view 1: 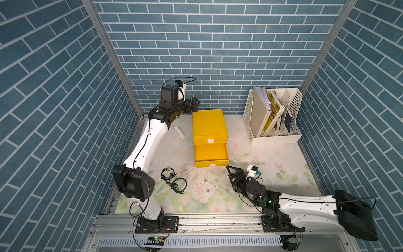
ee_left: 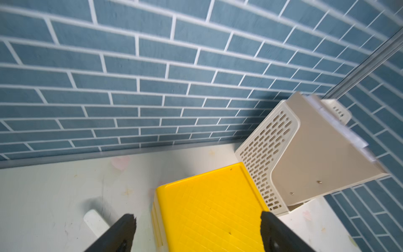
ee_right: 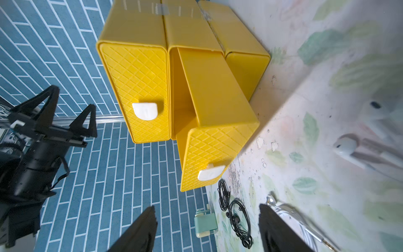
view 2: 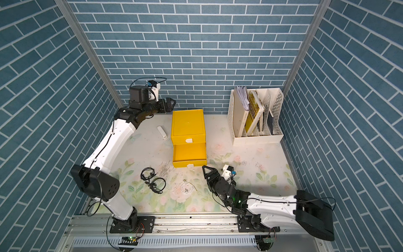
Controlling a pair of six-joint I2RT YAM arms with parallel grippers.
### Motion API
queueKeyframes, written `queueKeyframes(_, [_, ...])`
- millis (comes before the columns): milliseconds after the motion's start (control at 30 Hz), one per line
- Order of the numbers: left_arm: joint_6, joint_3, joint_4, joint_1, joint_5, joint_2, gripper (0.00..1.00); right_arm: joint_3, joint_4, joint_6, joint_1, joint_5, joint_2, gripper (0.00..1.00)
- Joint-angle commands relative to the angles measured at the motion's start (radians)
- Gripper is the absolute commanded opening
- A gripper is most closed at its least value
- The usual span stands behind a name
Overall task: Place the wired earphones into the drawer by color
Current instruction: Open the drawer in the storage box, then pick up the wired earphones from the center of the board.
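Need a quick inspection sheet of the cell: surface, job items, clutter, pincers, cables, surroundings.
Surface: floral mat, scuffed and speckled near the drawers.
Job's things: two black earphone coils, one white earphone coil and another pair of white earphones on the mat; yellow drawer unit, lower drawer pulled out, nothing seen inside.
Clutter: small white stick beside the unit; white file rack with books.
Pincers: left pincer open, raised by the unit's back corner; right pincer open, low near the open drawer; both empty.
Cables: black arm cable loops above the left pincer.
Surroundings: blue brick-pattern walls; aluminium rail in front.
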Motion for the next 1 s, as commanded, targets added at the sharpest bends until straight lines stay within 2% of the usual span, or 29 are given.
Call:
queueKeyframes(0, [-0.021,-0.017,-0.062,0.006,0.025,-0.113,0.95,0.002,-0.395,-0.069,0.006,0.050,-0.174,0.76])
queueKeyframes(133, [-0.045,-0.162,-0.094,0.004,0.063,-0.305,0.95,0.054,-0.682,-0.171,0.002,0.096,-0.393,0.76])
queueKeyframes(300, [-0.116,-0.409,-0.138,-0.001,0.093,-0.542,0.96,0.215,-1.002,-0.330,-0.027,0.110,-0.492,0.75])
queueKeyframes(400, [-0.177,-0.531,-0.170,-0.018,0.096,-0.636,0.95,0.325,-1.111,-0.449,-0.076,0.057,-0.448,0.74])
queueKeyframes(567, [-0.289,-0.683,-0.202,-0.100,-0.002,-0.735,0.94,0.505,-1.157,-0.706,-0.217,-0.162,-0.239,0.74])
queueKeyframes(700, [-0.410,-0.780,-0.215,-0.211,-0.154,-0.755,0.93,0.621,-1.175,-0.832,-0.268,-0.228,-0.091,0.74])
queueKeyframes(833, [-0.518,-0.861,-0.199,-0.224,-0.225,-0.793,0.91,0.695,-1.196,-0.934,-0.385,-0.314,-0.013,0.73])
queueKeyframes(967, [-0.567,-0.929,-0.178,-0.224,-0.238,-0.833,0.90,0.687,-1.210,-1.007,-0.531,-0.430,0.010,0.73])
